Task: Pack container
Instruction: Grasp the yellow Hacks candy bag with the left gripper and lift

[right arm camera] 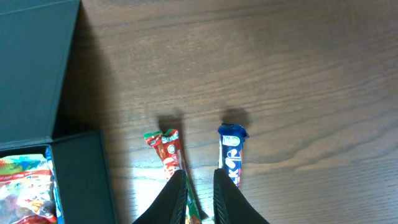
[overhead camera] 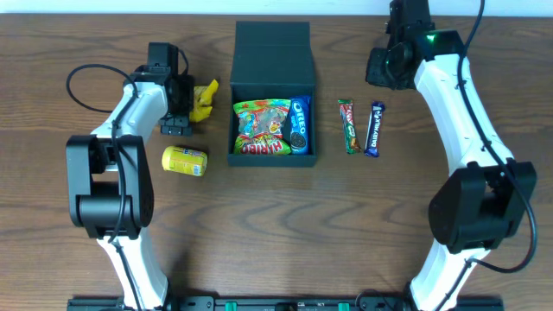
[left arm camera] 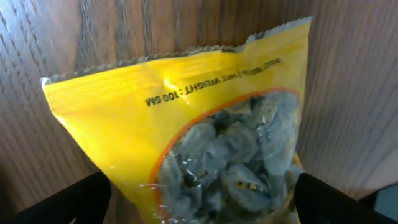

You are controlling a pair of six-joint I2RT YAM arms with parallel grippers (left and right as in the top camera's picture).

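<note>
Overhead: container open and part filled, yellow bag gripped

Overhead, we see the dark green container (overhead camera: 272, 52) at the centre of the wooden table (overhead camera: 484, 34). Its flap lid is laid back toward the top of the frame, so the cavity faces up for loading. Inside lie a Haribo gummy bag (overhead camera: 261, 130) and, tucked against the right wall, an Oreo pack (overhead camera: 299, 125). We judge the packing partly done, since four items are outside the box.

At mid-left of the frame a yellow sweet bag (left arm camera: 186, 124) lies on the wood, with a small yellow can (overhead camera: 184, 161) on its side below it. The left wrist view shows the left gripper (left arm camera: 202, 211) spread wide. One dark finger (left arm camera: 68, 202) sits in each lower corner, with the bag's near end between them. We see both fingers pressing the film, so we read the gripper as holding the bag in a pinch across its width.

Right of the box, a red-and-green bar (overhead camera: 349, 126) and a Dairy Milk bar (overhead camera: 373, 130) lie side by side, just apart. In the right wrist view the right gripper (right arm camera: 199, 180) looks down on both bars. Its fingers are drawn almost together with only a slit between them, and it grasps nothing.
</note>
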